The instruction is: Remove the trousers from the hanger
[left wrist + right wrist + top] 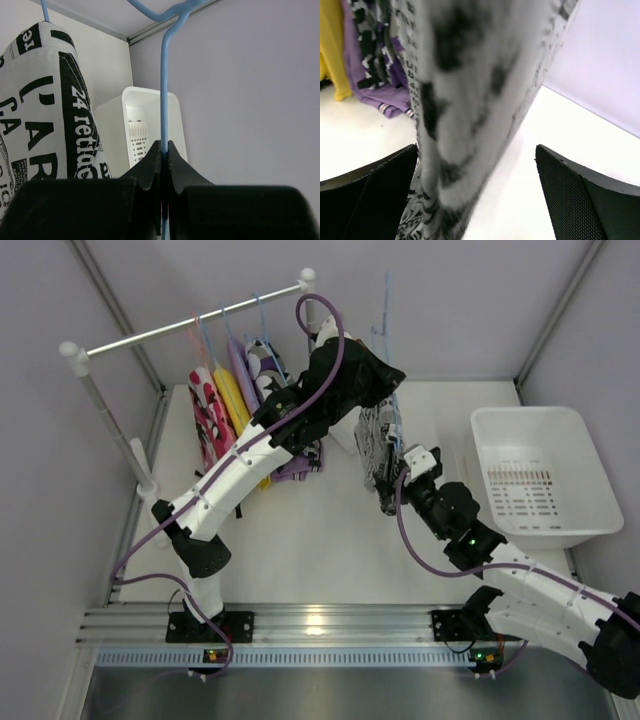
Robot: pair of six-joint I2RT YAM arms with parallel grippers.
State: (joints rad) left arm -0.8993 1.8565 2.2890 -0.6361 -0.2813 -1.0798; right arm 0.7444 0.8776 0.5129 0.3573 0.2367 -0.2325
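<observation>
The left claw [164, 150] pinches the blue hanger [163, 90]; the print trousers [465, 90] hang with their long axis vertical, between the fingers of the spread right claw [477, 192]

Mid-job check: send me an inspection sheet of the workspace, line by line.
Surface: white table.
Job's things: printed trousers hang on blue hanger, held right of the rail; other trousers hang on the rail.
Clutter: nothing seen.
Claws: left claw shut on the hanger's wire; right claw open, printed trousers between its fingers.
Cables: purple cables run along both arms.
Surroundings: white basket at right, empty; plain walls.
</observation>
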